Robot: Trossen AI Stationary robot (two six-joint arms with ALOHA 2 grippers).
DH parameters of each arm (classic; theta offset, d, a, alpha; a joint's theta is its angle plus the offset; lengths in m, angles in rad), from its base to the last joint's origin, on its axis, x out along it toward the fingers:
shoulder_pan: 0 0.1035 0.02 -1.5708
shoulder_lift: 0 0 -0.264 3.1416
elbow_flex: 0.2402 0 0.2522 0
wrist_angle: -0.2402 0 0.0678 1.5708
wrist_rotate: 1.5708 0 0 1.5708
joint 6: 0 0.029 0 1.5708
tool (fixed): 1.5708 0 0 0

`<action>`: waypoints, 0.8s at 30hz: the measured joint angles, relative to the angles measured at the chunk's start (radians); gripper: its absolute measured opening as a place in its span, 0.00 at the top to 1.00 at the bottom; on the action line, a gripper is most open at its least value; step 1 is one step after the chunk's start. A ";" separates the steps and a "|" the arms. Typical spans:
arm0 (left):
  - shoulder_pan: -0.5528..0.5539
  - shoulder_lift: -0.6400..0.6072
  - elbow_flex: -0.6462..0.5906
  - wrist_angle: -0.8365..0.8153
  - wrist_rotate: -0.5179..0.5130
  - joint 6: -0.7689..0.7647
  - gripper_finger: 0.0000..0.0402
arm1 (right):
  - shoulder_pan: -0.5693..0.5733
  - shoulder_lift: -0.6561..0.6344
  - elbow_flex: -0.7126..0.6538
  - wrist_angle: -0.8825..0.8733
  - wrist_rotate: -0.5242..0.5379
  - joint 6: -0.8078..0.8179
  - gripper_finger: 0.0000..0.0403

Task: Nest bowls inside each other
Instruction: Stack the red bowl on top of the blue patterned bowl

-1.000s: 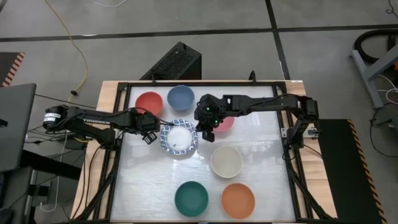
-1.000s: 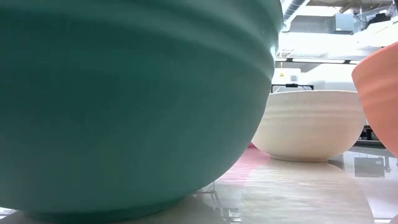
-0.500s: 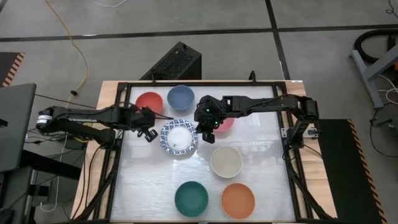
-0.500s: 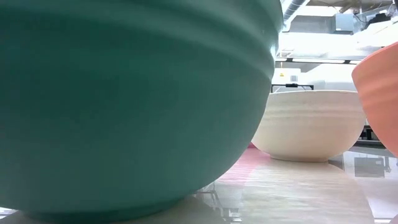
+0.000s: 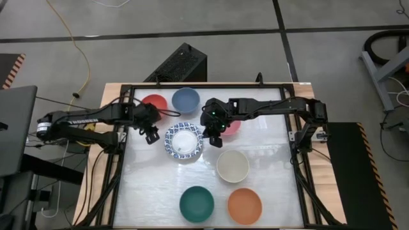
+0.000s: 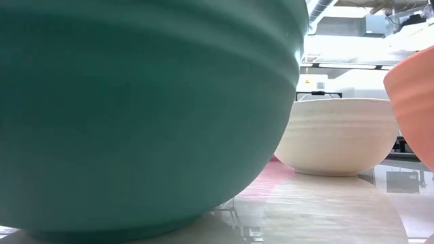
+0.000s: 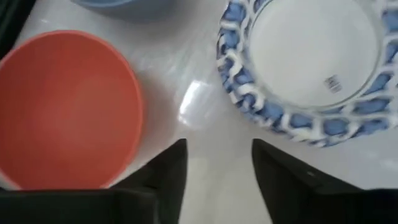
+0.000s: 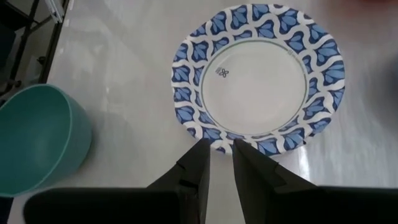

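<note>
A white bowl with a blue-patterned rim (image 5: 184, 142) stands at the table's middle. The red bowl (image 5: 153, 104) and blue bowl (image 5: 185, 99) stand beyond it. The right arm partly hides the pink bowl (image 5: 234, 126). Nearer are the cream bowl (image 5: 232, 166), green bowl (image 5: 196, 203) and orange bowl (image 5: 245, 206). My left gripper (image 5: 151, 133) hangs open over bare table between the red bowl (image 7: 68, 106) and the patterned bowl (image 7: 311, 62). My right gripper (image 5: 213, 134) hovers above the patterned bowl's right rim (image 8: 258, 78), with a narrow gap between its fingers and nothing in them.
A black frame (image 5: 128, 89) borders the table. Bare table lies left of the green bowl and between the patterned bowl and the near row. In the low view the green bowl (image 6: 135, 108) fills the foreground, with the cream bowl (image 6: 342, 135) and orange bowl (image 6: 413, 102) behind it.
My left gripper has risen from beside the patterned bowl's left rim and drawn off toward the far left, toward the red bowl, turning as it went. The bowls stay where they were.
</note>
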 joint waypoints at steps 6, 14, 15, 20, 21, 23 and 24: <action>0.061 0.002 -0.033 -0.001 -0.030 0.105 0.47 | 0.000 0.000 0.000 -0.014 0.001 -0.015 0.77; 0.138 0.038 -0.063 0.052 -0.027 0.192 0.48 | -0.007 0.000 0.000 -0.014 0.002 -0.021 0.77; 0.143 0.051 -0.068 0.056 -0.023 0.202 0.49 | -0.008 0.000 0.000 -0.014 0.002 -0.021 0.77; 0.157 0.122 -0.098 0.098 -0.006 0.223 0.49 | -0.014 0.000 0.000 -0.014 0.005 -0.020 0.77; 0.159 0.137 -0.103 0.109 -0.012 0.221 0.49 | -0.014 0.000 0.000 -0.014 0.006 -0.020 0.77; 0.168 0.164 -0.104 0.119 -0.027 0.217 0.50 | -0.014 0.000 0.000 -0.013 0.006 -0.017 0.77; 0.174 0.179 -0.105 0.118 -0.031 0.219 0.51 | -0.014 0.000 0.000 -0.014 0.006 -0.018 0.77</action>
